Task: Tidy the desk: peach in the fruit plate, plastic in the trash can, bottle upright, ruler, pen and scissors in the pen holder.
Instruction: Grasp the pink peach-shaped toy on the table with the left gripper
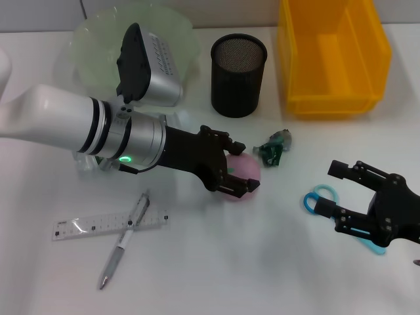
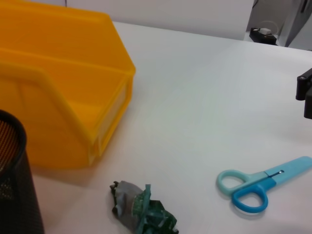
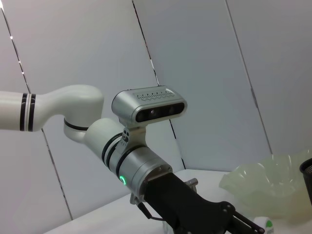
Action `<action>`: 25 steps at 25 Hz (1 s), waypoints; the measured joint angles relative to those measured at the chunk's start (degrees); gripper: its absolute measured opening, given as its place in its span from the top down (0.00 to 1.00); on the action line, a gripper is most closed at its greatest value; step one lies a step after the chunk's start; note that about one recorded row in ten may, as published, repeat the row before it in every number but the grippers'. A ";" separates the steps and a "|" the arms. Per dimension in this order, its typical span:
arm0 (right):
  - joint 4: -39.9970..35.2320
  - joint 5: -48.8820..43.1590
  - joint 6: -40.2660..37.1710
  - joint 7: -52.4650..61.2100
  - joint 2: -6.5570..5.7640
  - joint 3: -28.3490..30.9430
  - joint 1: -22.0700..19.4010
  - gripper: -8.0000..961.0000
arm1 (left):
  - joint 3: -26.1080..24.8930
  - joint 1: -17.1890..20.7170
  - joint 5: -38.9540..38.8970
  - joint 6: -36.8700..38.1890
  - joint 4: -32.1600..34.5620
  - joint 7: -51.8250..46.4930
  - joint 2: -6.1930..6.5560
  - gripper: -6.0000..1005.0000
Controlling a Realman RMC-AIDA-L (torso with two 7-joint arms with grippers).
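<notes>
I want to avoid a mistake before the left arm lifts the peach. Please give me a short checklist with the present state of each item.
1. Left tool around the peach: not yet, open fingers over it.
2. Grip firm enough to lift: cannot tell.
3. Fruit plate free to receive: ok, though partly hidden by the arm.
4. Crumpled plastic apart from the peach: ok.
5. Right tool out of the way: ok, open above the scissors.
6. Pen and ruler away from the lift: ok.

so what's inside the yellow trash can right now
Nothing visible: the trash can shows only bare yellow floor in the head view. The crumpled plastic lies on the desk. The near wall hides a strip of floor.
</notes>
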 joint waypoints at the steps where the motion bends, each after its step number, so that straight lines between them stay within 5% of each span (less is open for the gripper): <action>1: 0.00 0.00 0.00 0.00 0.00 0.00 -0.01 0.15 | 0.02 0.04 -0.04 -0.16 -0.05 -0.08 0.00 0.24; 16: 0.00 -0.01 0.00 0.03 0.00 0.00 -0.19 0.15 | 0.24 1.08 -2.35 -2.00 -0.93 -0.04 0.00 0.25; 25: 0.00 -0.10 0.00 0.18 0.00 0.00 -0.21 0.15 | 1.22 1.33 -2.65 -3.00 -1.07 -0.31 0.00 0.61</action>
